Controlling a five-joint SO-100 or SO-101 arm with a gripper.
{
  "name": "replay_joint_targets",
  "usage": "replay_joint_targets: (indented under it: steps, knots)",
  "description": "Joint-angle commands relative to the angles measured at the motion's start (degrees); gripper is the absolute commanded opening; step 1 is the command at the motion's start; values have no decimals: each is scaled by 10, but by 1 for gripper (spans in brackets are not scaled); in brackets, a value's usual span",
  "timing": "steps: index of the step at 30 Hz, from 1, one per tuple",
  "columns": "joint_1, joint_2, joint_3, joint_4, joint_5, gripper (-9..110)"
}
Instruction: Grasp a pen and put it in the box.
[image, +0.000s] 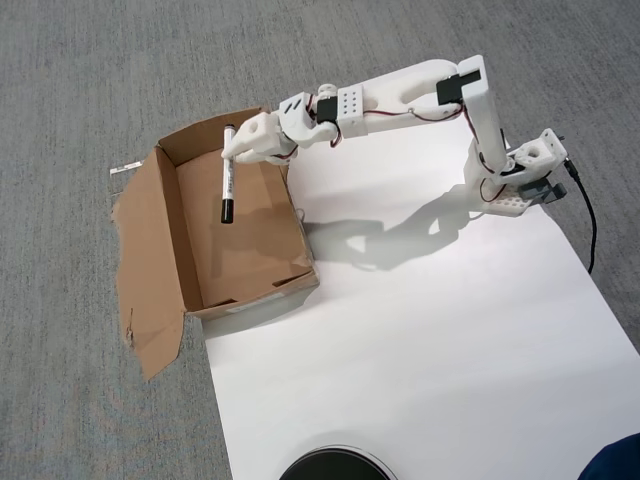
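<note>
Pen (228, 174) (black cap down) over the box (165, 290), upper end pinched in the gripper (233, 150).

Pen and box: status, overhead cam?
Gripper shut on pen, gripping near its top end. Pen hangs over the open box, inside its rim line, not released. Nothing blocking the drop.

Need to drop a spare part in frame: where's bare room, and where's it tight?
Free: white sheet between box and arm base, down to the dark disc. Tight: box's top end, where the claw holds the pen.
</note>
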Motion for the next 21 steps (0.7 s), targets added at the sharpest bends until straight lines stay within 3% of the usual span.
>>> replay_joint_targets:
  steps: [1,21]
  knots:
    - [0,5,-22,-5,-1,2]
    - [-2,9,10,-7,5,7]
